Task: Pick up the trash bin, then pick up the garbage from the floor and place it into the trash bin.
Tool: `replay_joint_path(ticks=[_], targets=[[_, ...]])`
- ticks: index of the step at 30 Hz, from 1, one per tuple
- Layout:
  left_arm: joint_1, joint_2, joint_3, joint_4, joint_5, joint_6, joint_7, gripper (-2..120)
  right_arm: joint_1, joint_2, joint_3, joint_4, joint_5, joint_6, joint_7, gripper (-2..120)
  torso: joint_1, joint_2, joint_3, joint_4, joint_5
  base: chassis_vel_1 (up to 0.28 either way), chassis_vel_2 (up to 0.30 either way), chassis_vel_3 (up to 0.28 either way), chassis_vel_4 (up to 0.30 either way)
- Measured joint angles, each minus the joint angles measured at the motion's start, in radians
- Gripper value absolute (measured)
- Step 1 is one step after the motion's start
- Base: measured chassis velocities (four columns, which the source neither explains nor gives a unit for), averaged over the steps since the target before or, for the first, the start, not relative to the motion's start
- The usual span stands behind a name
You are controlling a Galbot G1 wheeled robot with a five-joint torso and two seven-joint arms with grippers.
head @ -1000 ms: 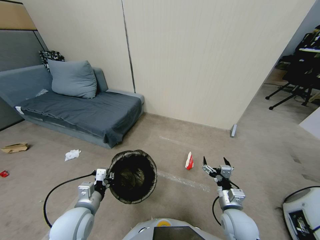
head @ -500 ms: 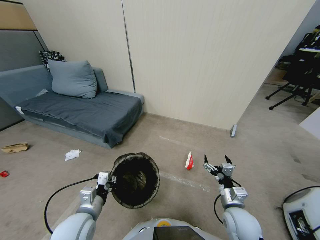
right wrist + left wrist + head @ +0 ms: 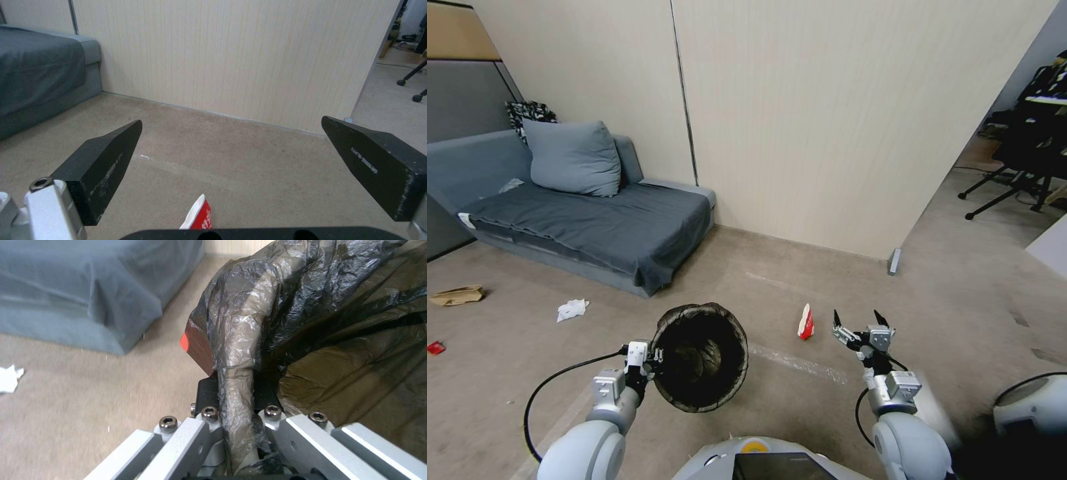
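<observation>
Currently the left pincer (image 3: pixel 654 357) is clenched on the rim of the trash bin (image 3: pixel 700 357), holding it up off the floor (image 3: pixel 760 287) in front of the robot's left side. In the left wrist view the black bag (image 3: pixel 311 306) folded over the rim runs straight between the fingers (image 3: pixel 206 396), which press it from both sides. The bin is tipped so that its round mouth faces up toward the head camera, with its long axis running down and away from the camera; the dark, crinkled lining fills the inside.

The right pincer (image 3: pixel 859 321) hovers above the floor on the robot's right side with its two dark fingers (image 3: pixel 104 160) spread wide apart and nothing between them. Just ahead of it and slightly to its left, a red-and-white paper cup (image 3: pixel 806 322) lies on the carpet with its narrow end pointing up and away from the robot; the right wrist view shows it low between the spread fingers, near the pale tape line (image 3: pixel 797 362).

Farther left on the floor, near the grey sofa (image 3: pixel 587 220), lie a crumpled white tissue (image 3: pixel 572 309), a tan paper bag (image 3: pixel 457 295) and a small red scrap (image 3: pixel 435 347), all well apart from the bin.
</observation>
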Motion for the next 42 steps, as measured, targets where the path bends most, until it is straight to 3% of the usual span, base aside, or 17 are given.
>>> replay_joint_path(ticks=[42], targets=[[-0.009, 0.010, -0.045, -0.003, -0.018, 0.005, 0.009, 1, -0.001, 0.019, -0.018, -0.020, -0.011, 0.010, 0.003, 100, 0.000, 0.000, 0.000, 0.0000, 0.0000, -0.050, 0.054, 0.046, -0.048]])
